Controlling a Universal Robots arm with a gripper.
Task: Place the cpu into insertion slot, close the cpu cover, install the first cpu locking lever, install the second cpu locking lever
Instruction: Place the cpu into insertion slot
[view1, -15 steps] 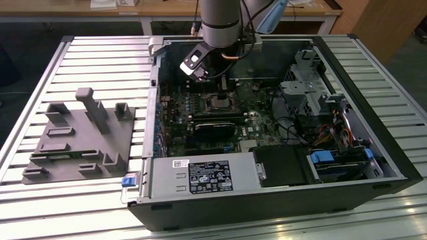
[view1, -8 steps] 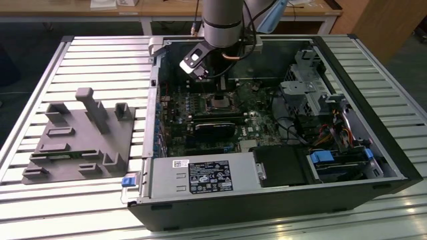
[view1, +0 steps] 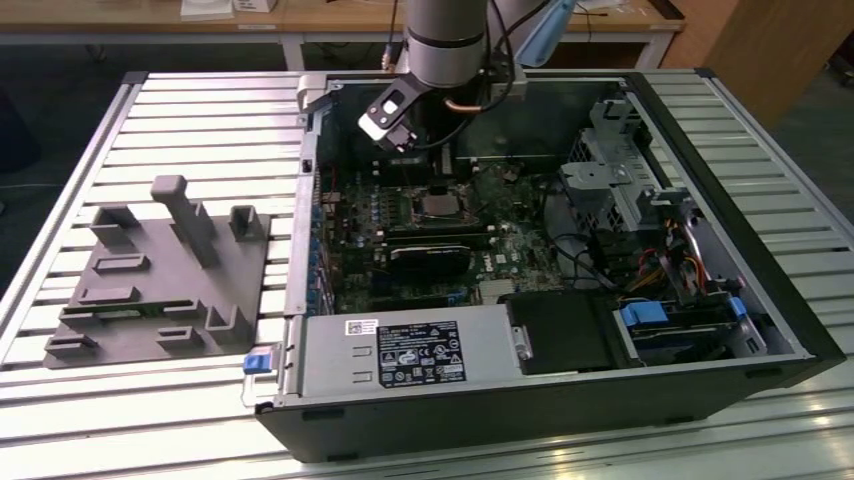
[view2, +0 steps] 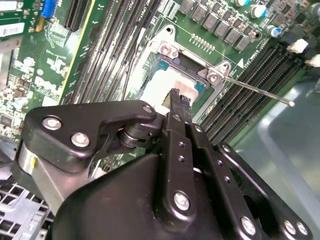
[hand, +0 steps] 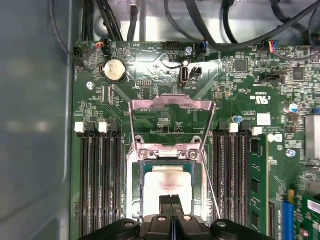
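Both wrist views: gripper (hand: 171, 200) clenched over cpu (hand: 167, 181) in insertion slot (hand: 136, 195); first wrist view adds cpu cover (hand: 172, 104) raised.

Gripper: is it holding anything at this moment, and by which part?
Nothing is held. The gripper has its jaws shut together above the cpu, which lies flat in the insertion slot.
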